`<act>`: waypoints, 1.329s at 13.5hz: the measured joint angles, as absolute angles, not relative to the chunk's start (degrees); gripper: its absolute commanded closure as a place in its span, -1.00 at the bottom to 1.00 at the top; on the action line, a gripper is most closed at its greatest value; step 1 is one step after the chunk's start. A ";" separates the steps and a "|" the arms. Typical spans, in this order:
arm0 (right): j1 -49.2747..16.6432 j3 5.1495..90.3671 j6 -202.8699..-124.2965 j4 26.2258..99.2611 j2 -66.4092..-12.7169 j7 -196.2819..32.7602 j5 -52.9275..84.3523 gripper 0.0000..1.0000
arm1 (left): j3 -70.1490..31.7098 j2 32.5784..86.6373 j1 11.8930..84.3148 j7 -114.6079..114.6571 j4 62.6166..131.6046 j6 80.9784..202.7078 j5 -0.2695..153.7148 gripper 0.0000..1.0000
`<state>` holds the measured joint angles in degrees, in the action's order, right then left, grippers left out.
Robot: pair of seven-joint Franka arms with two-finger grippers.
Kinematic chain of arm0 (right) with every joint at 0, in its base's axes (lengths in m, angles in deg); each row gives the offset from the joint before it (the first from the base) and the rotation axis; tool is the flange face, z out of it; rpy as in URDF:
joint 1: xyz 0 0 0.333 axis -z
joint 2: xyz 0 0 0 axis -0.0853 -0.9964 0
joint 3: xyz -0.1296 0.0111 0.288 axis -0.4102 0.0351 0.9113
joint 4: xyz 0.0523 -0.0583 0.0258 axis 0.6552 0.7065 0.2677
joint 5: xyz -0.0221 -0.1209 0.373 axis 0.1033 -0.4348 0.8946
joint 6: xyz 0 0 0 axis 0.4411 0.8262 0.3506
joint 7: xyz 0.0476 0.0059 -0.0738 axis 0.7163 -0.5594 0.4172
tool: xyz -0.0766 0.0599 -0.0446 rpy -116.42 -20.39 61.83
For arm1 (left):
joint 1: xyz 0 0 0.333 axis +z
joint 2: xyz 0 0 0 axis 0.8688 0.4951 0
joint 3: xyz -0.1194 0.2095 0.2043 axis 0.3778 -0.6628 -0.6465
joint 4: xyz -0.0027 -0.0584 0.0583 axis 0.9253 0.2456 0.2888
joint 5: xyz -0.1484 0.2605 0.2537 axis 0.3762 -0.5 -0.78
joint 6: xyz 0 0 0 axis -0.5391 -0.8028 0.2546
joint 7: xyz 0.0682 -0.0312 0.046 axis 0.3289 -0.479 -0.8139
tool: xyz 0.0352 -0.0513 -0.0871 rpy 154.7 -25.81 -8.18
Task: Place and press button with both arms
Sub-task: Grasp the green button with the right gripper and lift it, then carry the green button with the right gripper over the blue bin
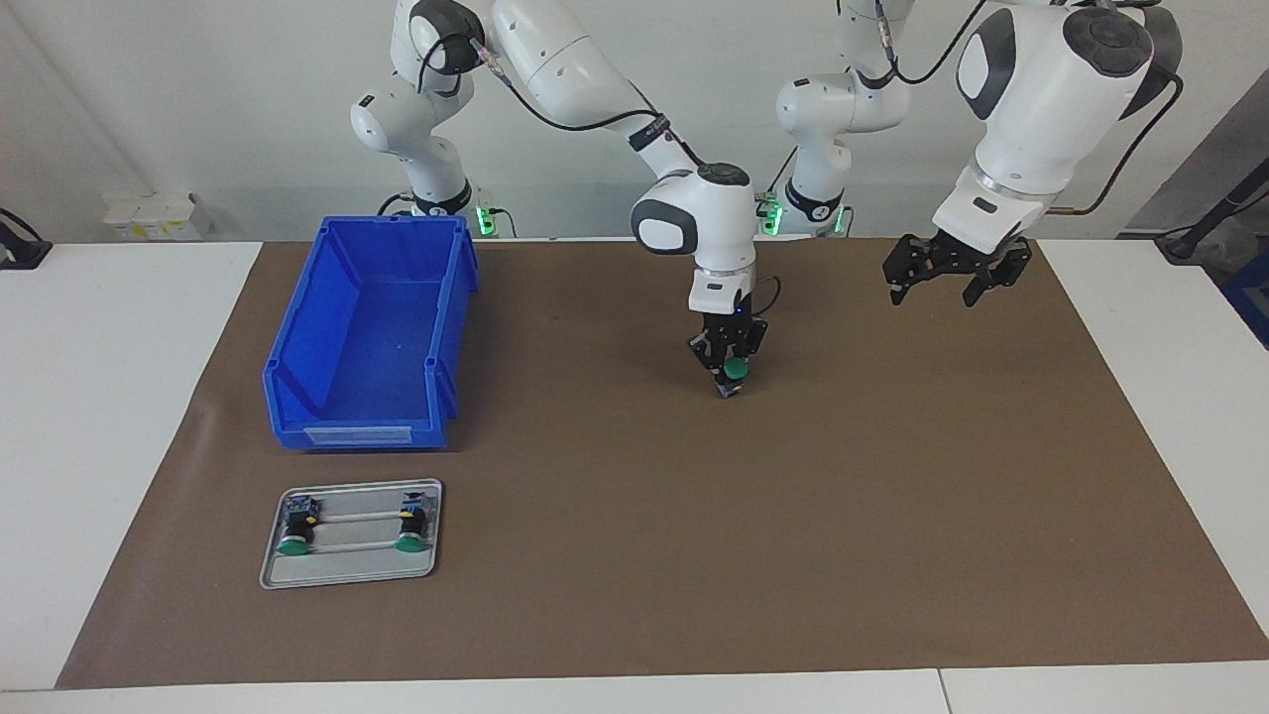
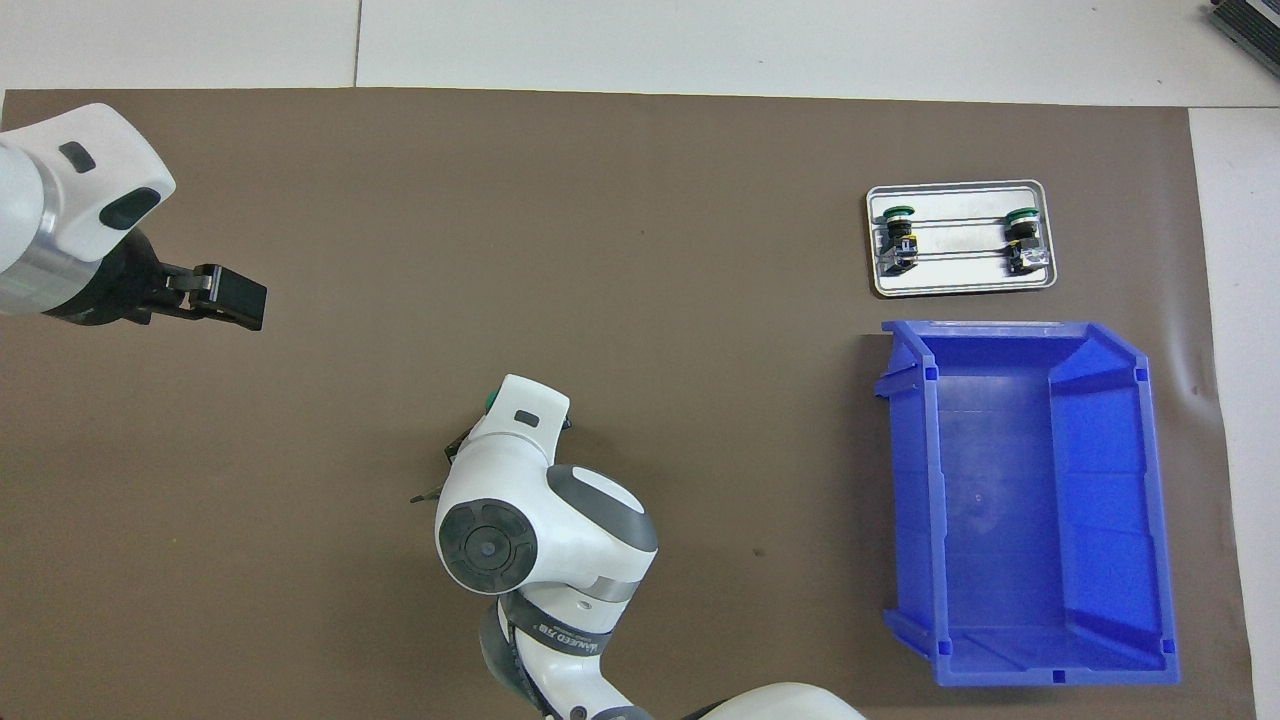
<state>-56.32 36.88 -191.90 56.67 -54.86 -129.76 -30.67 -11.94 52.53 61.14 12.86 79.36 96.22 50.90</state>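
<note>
My right gripper (image 1: 732, 377) hangs at a slant over the middle of the brown mat and is shut on a button (image 1: 735, 370). Its green cap shows between the fingers and its black body reaches down to about the mat's surface; I cannot tell whether it touches. In the overhead view the right arm's wrist covers the gripper, and only a sliver of the green cap (image 2: 490, 403) shows. My left gripper (image 1: 938, 290) is open and empty, held above the mat toward the left arm's end; it also shows in the overhead view (image 2: 228, 300).
A small metal tray (image 1: 349, 570) holds two more green-capped buttons (image 1: 294, 528) (image 1: 410, 523) lying on their sides, toward the right arm's end. An empty blue bin (image 1: 297, 397) stands beside the tray, nearer to the robots.
</note>
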 measured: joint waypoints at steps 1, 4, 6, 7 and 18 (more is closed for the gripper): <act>-56.01 36.48 -191.84 56.49 -54.12 -129.89 -30.67 1.00 | -11.94 52.52 61.14 12.86 79.36 96.20 50.90 -1.00; -52.23 35.96 -188.93 57.17 -48.07 -129.99 -30.68 1.00 | -12.05 52.27 61.09 12.86 79.37 96.15 50.90 -1.00; -47.96 35.90 -183.57 58.61 -42.10 -129.89 -30.68 1.00 | -13.35 51.65 60.42 12.82 79.39 96.14 50.89 -1.00; -45.98 35.87 -180.12 59.27 -39.30 -129.81 -30.69 1.00 | -14.79 51.23 59.69 12.82 79.39 96.16 50.89 -1.00; -15.69 35.63 -169.40 74.64 -19.82 -88.95 -19.53 1.00 | -21.62 47.22 55.46 14.95 82.31 93.57 50.89 -1.00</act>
<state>-15.69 35.63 -169.40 74.64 -19.82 -88.95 -19.53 -21.62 47.22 55.46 14.95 82.31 93.57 50.89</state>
